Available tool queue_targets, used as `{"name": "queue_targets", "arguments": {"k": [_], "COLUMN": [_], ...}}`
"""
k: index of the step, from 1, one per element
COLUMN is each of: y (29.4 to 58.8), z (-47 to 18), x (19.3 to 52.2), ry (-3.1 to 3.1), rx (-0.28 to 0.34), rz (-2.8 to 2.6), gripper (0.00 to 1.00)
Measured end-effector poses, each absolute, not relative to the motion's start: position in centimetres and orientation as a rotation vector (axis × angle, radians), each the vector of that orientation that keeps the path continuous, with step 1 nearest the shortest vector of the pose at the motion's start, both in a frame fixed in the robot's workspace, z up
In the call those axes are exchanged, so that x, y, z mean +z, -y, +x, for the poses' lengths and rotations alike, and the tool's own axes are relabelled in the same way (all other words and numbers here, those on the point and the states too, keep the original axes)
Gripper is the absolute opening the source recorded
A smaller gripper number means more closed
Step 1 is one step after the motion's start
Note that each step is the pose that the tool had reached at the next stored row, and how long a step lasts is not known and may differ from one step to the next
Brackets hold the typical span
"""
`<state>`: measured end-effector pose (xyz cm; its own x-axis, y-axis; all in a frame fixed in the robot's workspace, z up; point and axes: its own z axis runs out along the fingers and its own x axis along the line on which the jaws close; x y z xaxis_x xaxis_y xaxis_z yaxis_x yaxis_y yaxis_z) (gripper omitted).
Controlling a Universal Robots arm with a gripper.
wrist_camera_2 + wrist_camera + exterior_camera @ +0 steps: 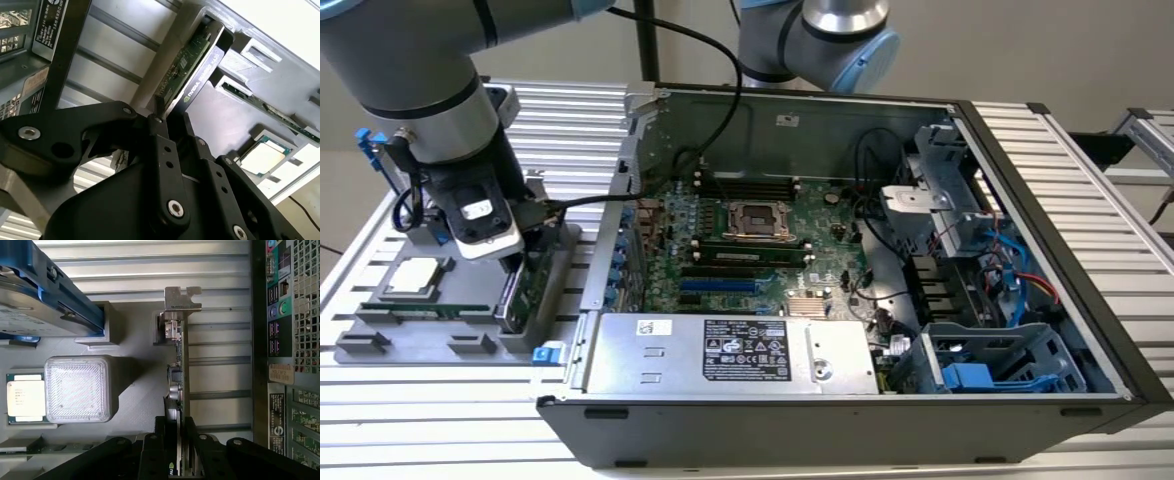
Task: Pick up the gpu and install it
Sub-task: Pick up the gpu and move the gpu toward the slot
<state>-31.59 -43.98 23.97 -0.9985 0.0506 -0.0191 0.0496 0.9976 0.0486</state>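
Black two-finger gripper (178, 430) clamps the thin green-and-black gpu card (183, 365) between its tips; lifting straight should avoid snagging.

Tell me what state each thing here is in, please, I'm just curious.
gpu: standing on edge in the gray tray, not yet installed.
gripper: shut on the gpu.
computer case: open, side panel off.
processor: lying flat in the tray.

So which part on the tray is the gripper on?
The gpu, the upright card with the silver bracket, clamped between the gripper fingers; the processor lies flat and the memory stick stands on edge, untouched.
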Motion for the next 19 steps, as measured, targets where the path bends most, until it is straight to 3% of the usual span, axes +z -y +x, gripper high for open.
{"name": "queue_targets", "arguments": {"k": [19], "y": [43.99], "z": [-31.59], "x": [23.91], "ry": [-3.119], "rx": [0.075], "rz": [0.078], "gripper": [0.0]}}
